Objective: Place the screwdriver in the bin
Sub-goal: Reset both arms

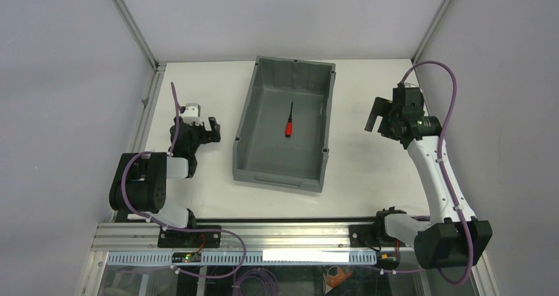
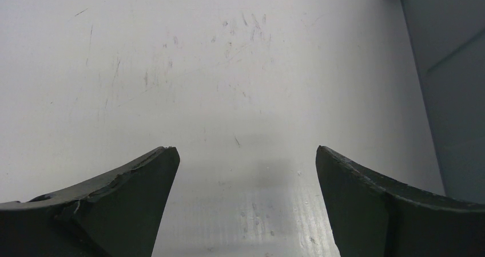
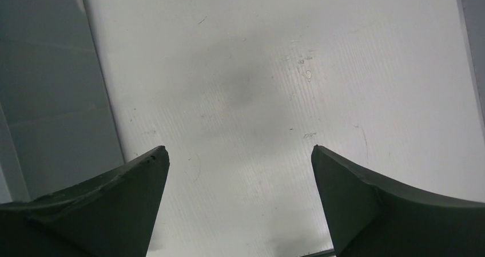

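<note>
At the centre of the counter (image 1: 369, 177), the bin (image 1: 241, 131) stands with its lower front lip toward the arm bases, and the screwdriver (image 1: 289, 120) lies on its floor, red handle nearer me, black shaft pointing toward the far wall, apart from all four walls. The left end effector (image 1: 212, 130) hangs near the bin's left wall, its fingers spread wide with nothing between them; its wrist view shows only scuffed counter in the gap. The right end effector (image 1: 374, 119) sits off the bin's right side, apart from it, likewise fully spread and empty. I judge the placing done, so the step in hand is the retreat. To do it well I would leave both pairs of fingers apart, draw each arm outward from the bin walls rather than across the rim, and avoid any sweep that could nudge the bin or jolt the tool inside. The left arm calls for more care, being the closer to a wall; lifting first and swinging second looks the safer order.
</note>
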Tool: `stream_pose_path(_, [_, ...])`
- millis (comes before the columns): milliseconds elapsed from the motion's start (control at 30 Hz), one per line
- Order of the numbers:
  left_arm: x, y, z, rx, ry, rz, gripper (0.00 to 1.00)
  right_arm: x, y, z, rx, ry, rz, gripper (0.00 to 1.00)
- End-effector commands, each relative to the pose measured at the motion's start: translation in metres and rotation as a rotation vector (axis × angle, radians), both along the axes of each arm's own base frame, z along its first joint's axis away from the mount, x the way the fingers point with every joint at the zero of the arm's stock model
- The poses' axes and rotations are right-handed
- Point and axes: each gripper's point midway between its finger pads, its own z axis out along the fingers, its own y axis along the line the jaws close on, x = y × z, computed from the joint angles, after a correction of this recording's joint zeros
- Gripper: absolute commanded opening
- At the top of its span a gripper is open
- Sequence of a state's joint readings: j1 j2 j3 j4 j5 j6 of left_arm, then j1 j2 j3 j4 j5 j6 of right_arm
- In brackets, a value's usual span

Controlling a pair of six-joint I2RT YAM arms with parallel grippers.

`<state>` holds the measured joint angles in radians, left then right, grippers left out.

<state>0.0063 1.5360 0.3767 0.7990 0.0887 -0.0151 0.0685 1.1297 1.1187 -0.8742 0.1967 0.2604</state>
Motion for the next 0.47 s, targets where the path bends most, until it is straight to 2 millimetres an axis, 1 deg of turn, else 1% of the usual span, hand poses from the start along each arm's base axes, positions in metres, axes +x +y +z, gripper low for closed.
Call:
stream_pose_path(0, [0.002,-0.006,0.016,-0.015,-0.055,-0.024,0.99,0.006,-0.006,0.011,-0.010,-0.103,-0.027,0.99])
stream_pose_path(167, [0.002,-0.006,0.016,-0.015,-0.055,-0.024,0.99,0.003,-0.006,0.003,-0.008,-0.097,-0.029,0.99])
stream_pose_path(433, [0.002,-0.006,0.016,-0.015,-0.055,-0.023,0.99,0.003,-0.003,0.001,0.006,-0.101,-0.027,0.99])
